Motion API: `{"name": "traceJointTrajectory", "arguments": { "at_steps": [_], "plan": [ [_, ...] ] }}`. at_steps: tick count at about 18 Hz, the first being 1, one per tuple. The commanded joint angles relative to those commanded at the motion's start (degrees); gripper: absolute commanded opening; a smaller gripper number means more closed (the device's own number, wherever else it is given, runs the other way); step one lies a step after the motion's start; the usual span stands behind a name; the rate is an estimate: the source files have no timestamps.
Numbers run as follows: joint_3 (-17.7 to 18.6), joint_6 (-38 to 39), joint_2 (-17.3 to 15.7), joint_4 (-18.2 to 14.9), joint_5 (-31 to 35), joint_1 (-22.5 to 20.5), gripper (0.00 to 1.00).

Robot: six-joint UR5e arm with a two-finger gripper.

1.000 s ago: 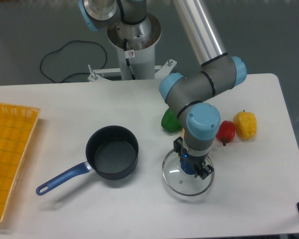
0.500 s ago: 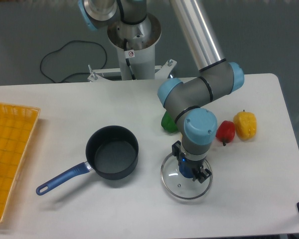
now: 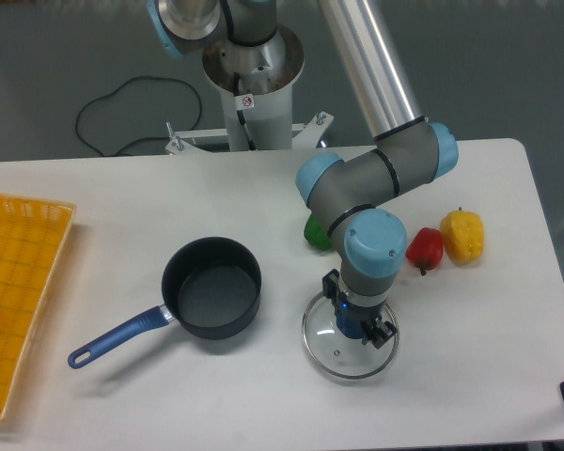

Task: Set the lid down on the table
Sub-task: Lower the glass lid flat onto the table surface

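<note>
The round clear glass lid with a metal rim [image 3: 334, 352] lies on the white counter [image 3: 122, 207], right of the dark blue-handled saucepan [image 3: 211, 287]. Behind it sit three peppers [image 3: 425, 248]. The yellow-orange grid tray [image 3: 19, 282] lies far left.

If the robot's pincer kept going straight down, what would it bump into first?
The pincer points down at the round clear glass lid with a silver rim. It is already at its blue knob, so probably nothing else; the white table lies beneath.

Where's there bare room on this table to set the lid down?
Bare table lies behind the saucepan, between the tray and the green pepper; another bare strip lies right of the lid, before the red pepper and yellow pepper. Around the peppers and gripper it is crowded.
</note>
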State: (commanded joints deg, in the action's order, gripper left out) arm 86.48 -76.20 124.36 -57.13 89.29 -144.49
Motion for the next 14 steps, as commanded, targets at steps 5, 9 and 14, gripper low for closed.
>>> {"name": "traceJointTrajectory", "arguments": {
  "at_steps": [5, 9, 14],
  "plan": [
    [0.0, 0.0, 0.3, 0.1, 0.3, 0.2, 0.37],
    [-0.1, 0.4, 0.3, 0.4, 0.3, 0.2, 0.37],
    [-0.1, 0.4, 0.4, 0.9, 0.4, 0.2, 0.37]
  ]
}}
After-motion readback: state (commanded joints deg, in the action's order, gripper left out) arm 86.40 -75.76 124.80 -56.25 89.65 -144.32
